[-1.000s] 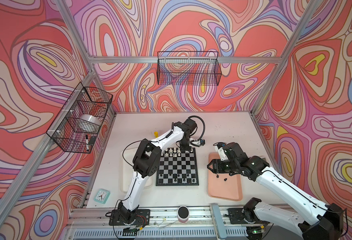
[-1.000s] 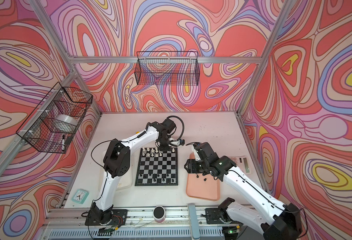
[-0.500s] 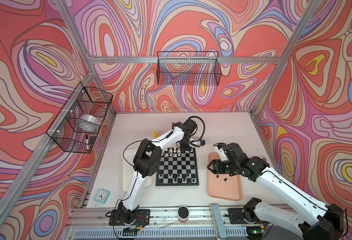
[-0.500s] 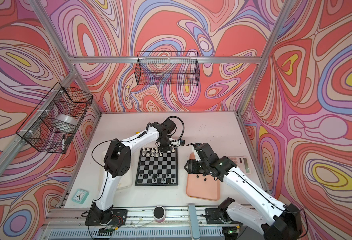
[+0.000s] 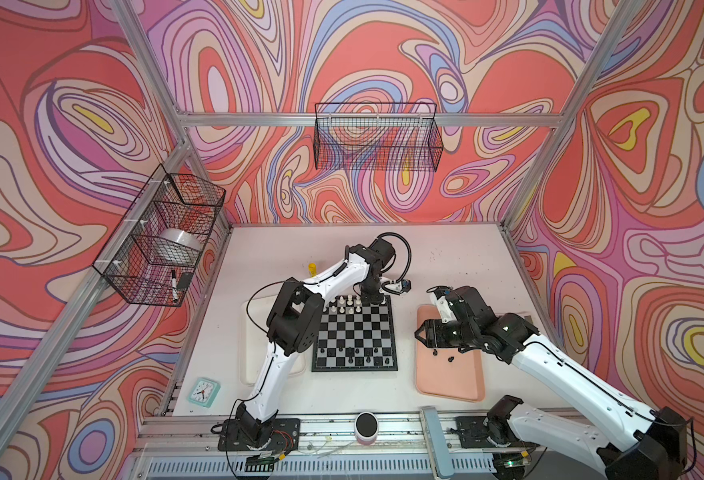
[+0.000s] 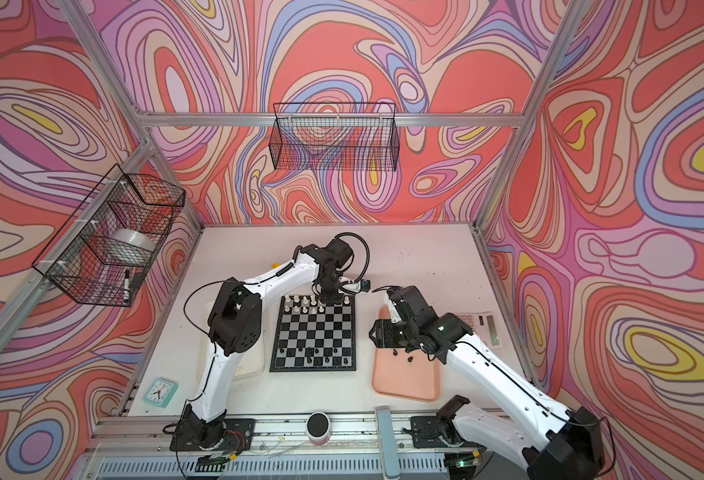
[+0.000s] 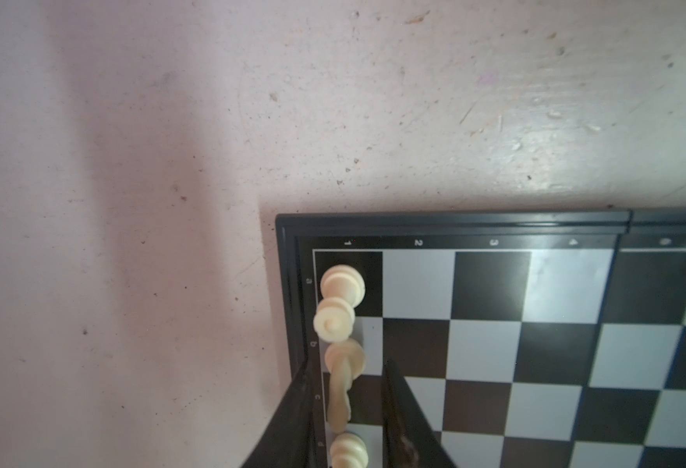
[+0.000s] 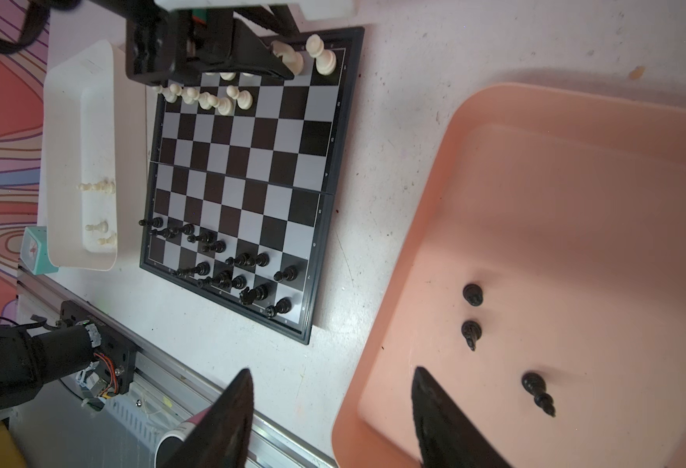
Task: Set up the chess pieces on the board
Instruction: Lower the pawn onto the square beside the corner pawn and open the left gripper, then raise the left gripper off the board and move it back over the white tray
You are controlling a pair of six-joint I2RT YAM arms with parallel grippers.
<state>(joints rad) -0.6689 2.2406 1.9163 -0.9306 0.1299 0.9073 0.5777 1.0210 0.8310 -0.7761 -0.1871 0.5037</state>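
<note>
Hovering at a corner of the glossy black-and-silver checkered board (image 7: 491,283), the left gripper (image 7: 347,364) has its dark tapered jaws parted narrowly around a smooth, leaning cream piece (image 7: 339,389), with gaps on both sides, so it isn't pinching it. Meanwhile the right gripper (image 8: 332,370) is spread wide, holding nothing, over the rounded rim of the matte pink plastic tray (image 8: 576,182), where three little black pieces (image 8: 473,293) sit.

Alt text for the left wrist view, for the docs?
The left gripper, jaws apart, straddles a cream chess piece in the edge row of a black-and-silver chessboard, near its corner. Two more cream pieces line the same row; scuffed pinkish table fills the rest.
</note>
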